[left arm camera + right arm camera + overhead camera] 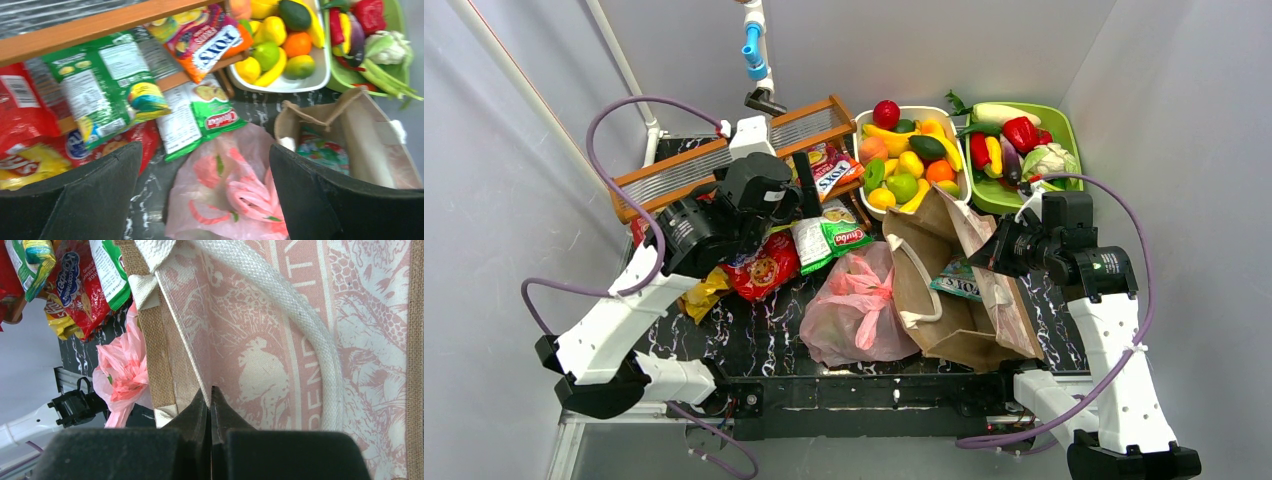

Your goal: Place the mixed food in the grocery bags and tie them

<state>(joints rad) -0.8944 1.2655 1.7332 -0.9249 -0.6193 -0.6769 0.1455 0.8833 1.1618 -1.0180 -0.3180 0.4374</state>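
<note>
The green snack packet with the red label (212, 117) lies on the table (754, 335) just ahead of the left end effector (204, 150), the nearer arm. Its jaws are spread wide and empty, and the packet's long axis slants across their gap. To the right stands the brown bag (959, 320), its rim seemingly pinched by the closed right end effector (210, 395).

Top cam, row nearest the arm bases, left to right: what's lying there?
yellow snack packet → red snack packet → pink plastic bag → brown bag
</note>
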